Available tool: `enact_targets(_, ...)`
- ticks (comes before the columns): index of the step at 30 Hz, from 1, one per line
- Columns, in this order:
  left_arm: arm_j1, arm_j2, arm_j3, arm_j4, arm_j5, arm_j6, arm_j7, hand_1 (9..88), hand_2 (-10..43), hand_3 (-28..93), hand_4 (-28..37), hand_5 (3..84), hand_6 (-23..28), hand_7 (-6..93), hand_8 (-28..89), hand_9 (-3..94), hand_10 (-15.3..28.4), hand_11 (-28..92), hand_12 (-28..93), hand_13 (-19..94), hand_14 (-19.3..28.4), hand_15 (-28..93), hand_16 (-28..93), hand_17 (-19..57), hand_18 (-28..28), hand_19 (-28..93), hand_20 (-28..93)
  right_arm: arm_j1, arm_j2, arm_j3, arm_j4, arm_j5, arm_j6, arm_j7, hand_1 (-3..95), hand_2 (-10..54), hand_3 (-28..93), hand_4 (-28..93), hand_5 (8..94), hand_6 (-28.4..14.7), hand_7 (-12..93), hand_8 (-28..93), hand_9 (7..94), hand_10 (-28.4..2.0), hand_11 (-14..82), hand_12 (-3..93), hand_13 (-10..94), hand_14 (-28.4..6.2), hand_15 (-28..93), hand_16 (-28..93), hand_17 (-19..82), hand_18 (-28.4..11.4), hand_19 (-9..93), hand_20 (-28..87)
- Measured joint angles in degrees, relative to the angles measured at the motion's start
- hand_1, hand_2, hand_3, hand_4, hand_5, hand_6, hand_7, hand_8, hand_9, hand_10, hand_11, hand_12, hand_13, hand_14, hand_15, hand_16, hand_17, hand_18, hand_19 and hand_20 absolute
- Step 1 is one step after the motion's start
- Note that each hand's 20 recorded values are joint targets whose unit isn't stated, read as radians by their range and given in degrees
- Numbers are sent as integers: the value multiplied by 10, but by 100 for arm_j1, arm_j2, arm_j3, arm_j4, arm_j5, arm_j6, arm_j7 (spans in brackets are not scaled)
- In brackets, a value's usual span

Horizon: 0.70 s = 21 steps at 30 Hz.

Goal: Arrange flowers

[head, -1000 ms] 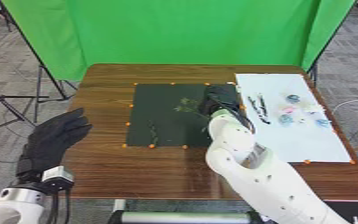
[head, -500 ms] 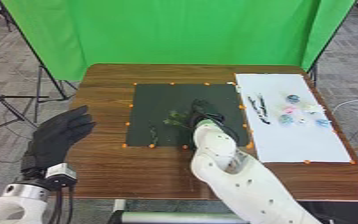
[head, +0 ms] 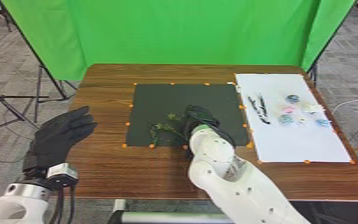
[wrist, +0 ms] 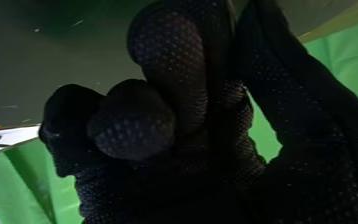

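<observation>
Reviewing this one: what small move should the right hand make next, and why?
Probably ease the green sprig down onto the dark mat and let go: it seems held by the right hand, which is over the mat, and its leafy end is near the other stem there.

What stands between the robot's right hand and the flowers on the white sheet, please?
Two thin dark pieces lie on the white sheet, between the right hand and the flowers. They look flat, so probably they would not block a hand passing above. I see nothing taller between.
</observation>
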Motion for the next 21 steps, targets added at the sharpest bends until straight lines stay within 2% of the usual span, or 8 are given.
enact_targets(13,-8,0,-7,-2,12,0,-29,266,46,819,-206,421,117,175,-101,365,211,335,98,225,268,607,-136,-100,215,587,59,20,-13,-65,-78,-23,-208,20,341,-44,737,-225,870,-33,231,-100,875,-145,439,238,838,-95,704,221,640,-169,932,389)
enact_targets(21,220,-25,-148,-69,12,9,-25,266,47,818,-206,422,117,174,-101,365,211,335,97,225,268,607,-137,-99,217,591,62,-3,66,-107,-334,-89,-546,143,331,-38,725,-221,888,-34,223,-96,890,-146,430,240,851,-94,697,221,654,-166,932,382)
